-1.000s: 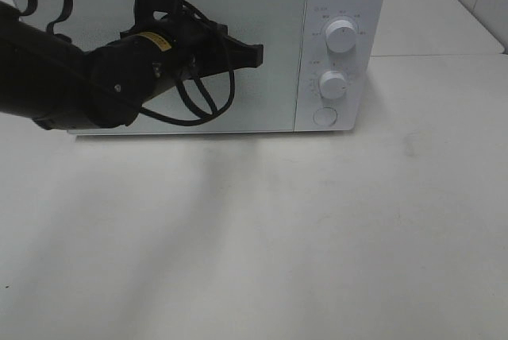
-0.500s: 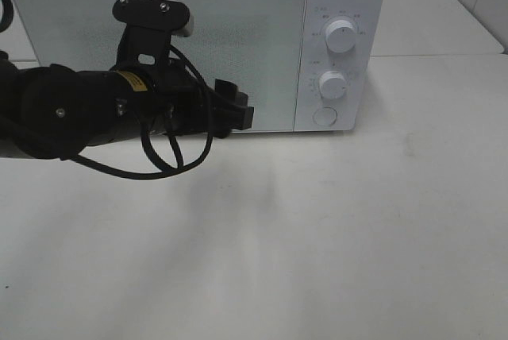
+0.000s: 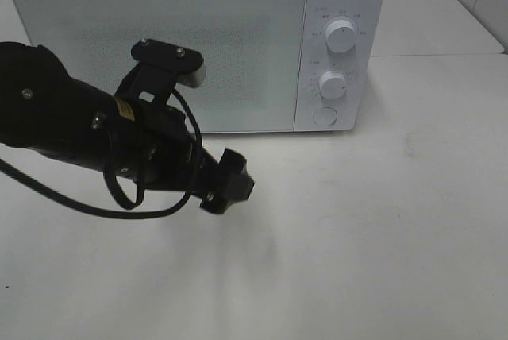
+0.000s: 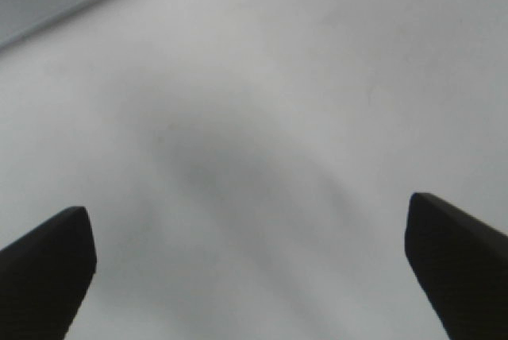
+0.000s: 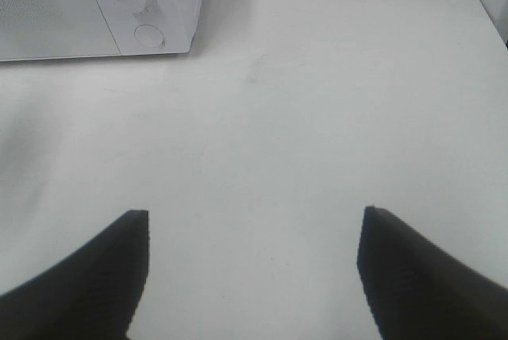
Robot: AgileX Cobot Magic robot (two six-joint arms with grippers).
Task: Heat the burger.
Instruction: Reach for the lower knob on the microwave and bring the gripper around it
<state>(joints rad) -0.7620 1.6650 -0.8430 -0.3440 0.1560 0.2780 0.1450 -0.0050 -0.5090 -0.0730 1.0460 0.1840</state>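
The burger is out of view. The white microwave point(image 3: 159, 46) stands at the back of the table with its door closed; its lower right corner also shows in the right wrist view point(image 5: 55, 6). My left gripper point(image 3: 226, 185) hangs over the bare tabletop just in front of the door. In the left wrist view it point(image 4: 250, 237) is open, with only table between its fingers. My right gripper point(image 5: 252, 253) is open and empty over the table, in front and to the right of the microwave. It does not appear in the high view.
The microwave's panel carries an upper knob point(image 3: 340, 36), a lower knob point(image 3: 332, 84) and a round button point(image 3: 325, 116). White tabletop point(image 3: 381, 221) stretches in front and to the right. The table's far right edge meets a tiled wall.
My left arm has drawn back from the microwave door and dropped toward the table in front of it. Its gripper has gone from shut to open.
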